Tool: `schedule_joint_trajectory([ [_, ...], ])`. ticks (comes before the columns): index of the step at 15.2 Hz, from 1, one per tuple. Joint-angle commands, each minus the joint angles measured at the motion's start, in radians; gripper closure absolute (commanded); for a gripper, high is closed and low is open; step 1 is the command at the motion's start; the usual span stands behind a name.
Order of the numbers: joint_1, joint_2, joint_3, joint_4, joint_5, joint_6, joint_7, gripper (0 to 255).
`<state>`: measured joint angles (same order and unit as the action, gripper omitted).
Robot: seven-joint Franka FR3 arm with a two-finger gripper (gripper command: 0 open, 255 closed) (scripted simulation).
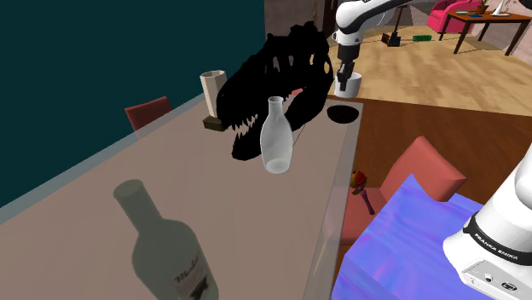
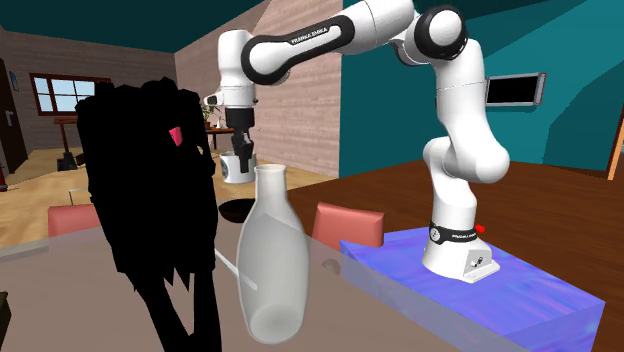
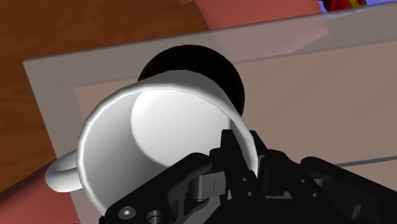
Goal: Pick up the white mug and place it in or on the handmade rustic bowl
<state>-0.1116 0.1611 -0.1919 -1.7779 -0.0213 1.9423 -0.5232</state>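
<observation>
1. Toward the shoulder view's left, two bottles stand on the pale desk [image 1: 230,213]: one grey labelled bottle [image 1: 166,251], one clear glass bottle [image 1: 274,136].
2. Rightward, one white handled mug [image 1: 349,83] hangs over one dark round bowl [image 1: 342,113].
3. Wrist view adds what that view hides: the black tool [image 3: 251,156] clamps the mug's rim.
</observation>
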Motion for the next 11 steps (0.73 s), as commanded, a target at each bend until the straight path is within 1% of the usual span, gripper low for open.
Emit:
schedule_joint_trajectory([
  [1,-0.014,0.025,-0.008,0.027,0.007,-0.002,-0.024,255],
  [11,-0.015,0.061,-0.006,-0.062,0.013,0.123,-0.024,255],
])
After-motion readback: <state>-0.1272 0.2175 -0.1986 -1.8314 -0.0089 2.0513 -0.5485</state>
